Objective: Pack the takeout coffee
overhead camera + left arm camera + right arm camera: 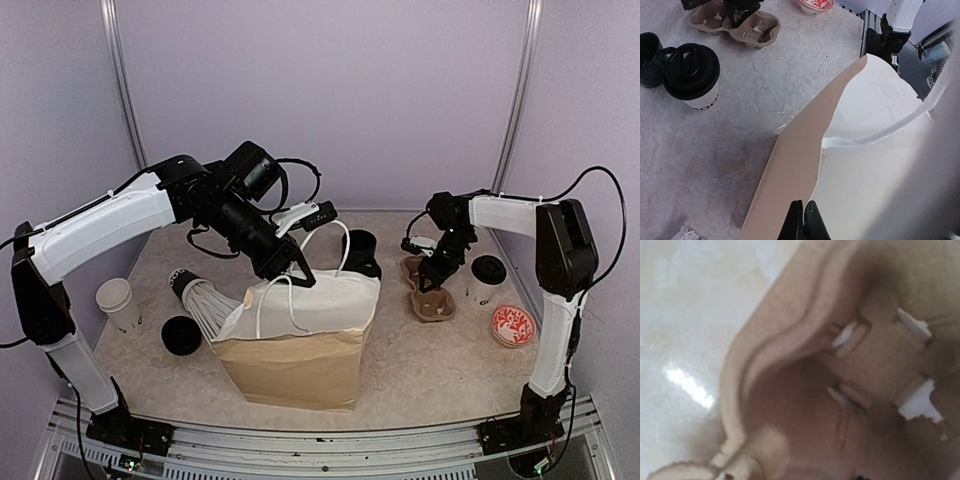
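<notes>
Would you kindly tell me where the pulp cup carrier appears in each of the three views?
Top external: the cup carrier lies right of centre on the table.
Left wrist: it runs along the top edge, left of centre.
Right wrist: it fills most of the frame, seen very close.
Shared landmark: the paper bag, low in the centre of the top view, fills the right and lower part of the left wrist view; the right wrist view does not show it.

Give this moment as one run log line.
left gripper: shut on paper bag rim | right gripper: at cup carrier, grip unclear | lidded cup: on table
</notes>
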You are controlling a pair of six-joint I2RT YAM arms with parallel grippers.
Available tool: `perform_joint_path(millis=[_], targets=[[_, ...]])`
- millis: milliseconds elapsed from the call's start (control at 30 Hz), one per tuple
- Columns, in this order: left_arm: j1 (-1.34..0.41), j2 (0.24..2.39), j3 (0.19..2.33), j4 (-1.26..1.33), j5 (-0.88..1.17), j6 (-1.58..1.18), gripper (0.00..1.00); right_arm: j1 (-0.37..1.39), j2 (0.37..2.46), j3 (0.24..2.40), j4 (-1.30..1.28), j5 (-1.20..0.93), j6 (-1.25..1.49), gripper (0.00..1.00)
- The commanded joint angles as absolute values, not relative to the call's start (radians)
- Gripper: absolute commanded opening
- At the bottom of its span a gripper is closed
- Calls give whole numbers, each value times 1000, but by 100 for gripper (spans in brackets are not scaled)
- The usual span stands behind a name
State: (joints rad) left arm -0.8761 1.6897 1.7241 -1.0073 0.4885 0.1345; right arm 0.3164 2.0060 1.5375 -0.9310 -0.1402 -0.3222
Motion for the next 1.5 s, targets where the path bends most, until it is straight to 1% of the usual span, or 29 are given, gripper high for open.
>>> perform_joint_path(millis=[0,200,267,333,433,567,667,767,900,967,1267,1400,1467], targets=[[-884,1712,1721,-1042,472,135,0,330,1977,1508,-946,-175,-449,42],[-883,1719,1727,-1041,475,135,0,329,1929,1451,-964,-181,-684,42],[-883,1722,1730,-1042,475,134,0,331,1909,1418,-951,-154,-746,45],[-884,1725,1733,-1044,475,130,0,330,1897,1406,-923,-106,-751,50],[-885,1732,1739,-1048,475,128,0,330,1894,1436,-942,-101,-702,59],[-886,1741,1751,-1052,475,127,0,331,1889,1467,-963,-142,-614,64],[-886,1748,1758,-1052,476,123,0,330,1891,1464,-964,-144,-531,64],[-886,1749,1761,-1049,477,120,0,330,1902,1457,-971,-143,-469,63],[-887,1751,1761,-1052,480,120,0,330,1922,1458,-984,-146,-407,57],[-887,1752,1757,-1050,481,120,0,328,1932,1464,-988,-141,-381,56],[-891,1747,1745,-1051,477,120,0,328,1960,1485,-1002,-109,-310,55],[-891,1746,1741,-1050,476,117,0,328,1959,1478,-1001,-72,-299,58],[-891,1747,1741,-1049,475,116,0,328,1956,1475,-997,-57,-293,57]])
